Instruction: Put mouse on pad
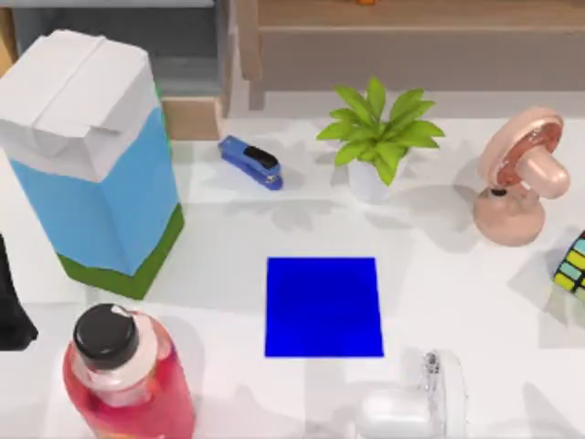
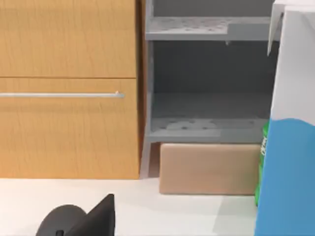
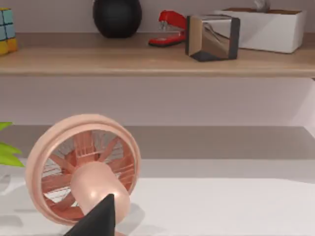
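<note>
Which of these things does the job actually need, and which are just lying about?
For the job: blue pad; what looks like a white mouse, not yet on the pad.

Just lying about: big carton; pink bottle; blue stapler; potted plant; pink fan; colour cube.

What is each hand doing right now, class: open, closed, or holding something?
Left hand: cannot be told; a dark finger tip sits above the table.
Right hand: cannot be told; a dark finger tip sits before the pink fan.
</note>
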